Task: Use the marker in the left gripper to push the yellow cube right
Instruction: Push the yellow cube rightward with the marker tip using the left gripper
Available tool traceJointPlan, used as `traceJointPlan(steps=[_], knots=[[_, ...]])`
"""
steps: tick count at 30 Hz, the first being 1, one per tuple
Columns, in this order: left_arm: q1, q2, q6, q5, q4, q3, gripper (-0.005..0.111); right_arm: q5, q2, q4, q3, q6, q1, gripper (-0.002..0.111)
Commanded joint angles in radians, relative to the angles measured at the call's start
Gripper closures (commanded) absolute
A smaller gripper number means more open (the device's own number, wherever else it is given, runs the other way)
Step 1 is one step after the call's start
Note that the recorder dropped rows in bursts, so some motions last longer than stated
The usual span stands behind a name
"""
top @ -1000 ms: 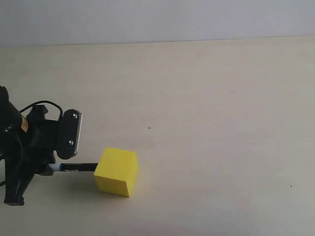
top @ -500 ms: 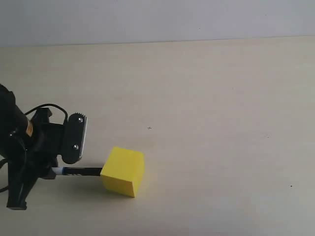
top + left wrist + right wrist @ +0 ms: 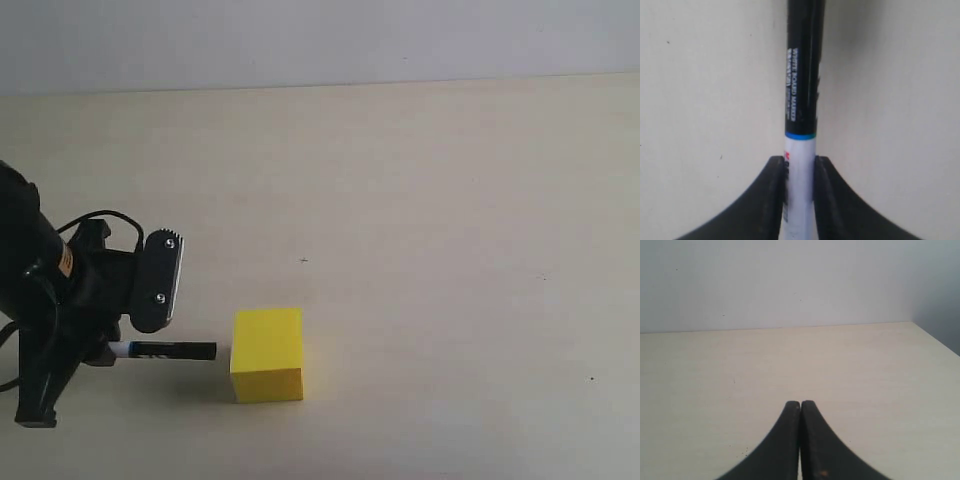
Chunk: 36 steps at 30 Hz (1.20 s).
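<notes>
Nearest, at lower left: left gripper (image 3: 118,338), jaws closed tight on the white barrel of the marker (image 3: 165,351). Held level, low over the table (image 3: 450,250), black capped end pointing right. Just right of that tip, with a narrow gap and no contact: yellow cube (image 3: 267,355), flat on the table, one face toward the marker. Seen only by its own wrist camera: right gripper (image 3: 800,407), fingers pressed together, gripping nothing. Farther back: more of the table, then pale wall (image 3: 320,40).
</notes>
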<state>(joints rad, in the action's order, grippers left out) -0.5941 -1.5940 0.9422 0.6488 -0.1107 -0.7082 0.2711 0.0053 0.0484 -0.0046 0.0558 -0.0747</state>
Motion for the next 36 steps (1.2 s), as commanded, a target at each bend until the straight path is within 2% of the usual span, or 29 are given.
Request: traceJointPlan(steps=[1, 11, 15, 23, 29, 36], knots=[[0.002, 0.0, -0.009, -0.013, 0.025, -0.006, 0.107, -0.004, -0.005, 0.002, 0.005, -0.002, 0.005, 0.108], [-0.016, 0.0, -0.009, -0.089, 0.111, -0.008, 0.107, -0.004, -0.005, 0.002, 0.005, -0.002, 0.005, 0.108], [-0.024, 0.0, -0.009, -0.085, 0.1, -0.008, 0.107, -0.004, -0.005, 0.002, 0.005, -0.002, 0.005, 0.108], [0.034, 0.0, -0.041, -0.034, 0.066, -0.008, 0.107, -0.004, -0.005, 0.002, 0.005, -0.002, 0.005, 0.108], [0.026, 0.0, -0.051, -0.056, 0.074, -0.008, 0.107, -0.004, -0.005, 0.002, 0.005, -0.002, 0.005, 0.108], [0.052, 0.0, -0.116, 0.032, -0.069, -0.008, 0.107, -0.004, -0.005, 0.002, 0.005, -0.002, 0.005, 0.108]])
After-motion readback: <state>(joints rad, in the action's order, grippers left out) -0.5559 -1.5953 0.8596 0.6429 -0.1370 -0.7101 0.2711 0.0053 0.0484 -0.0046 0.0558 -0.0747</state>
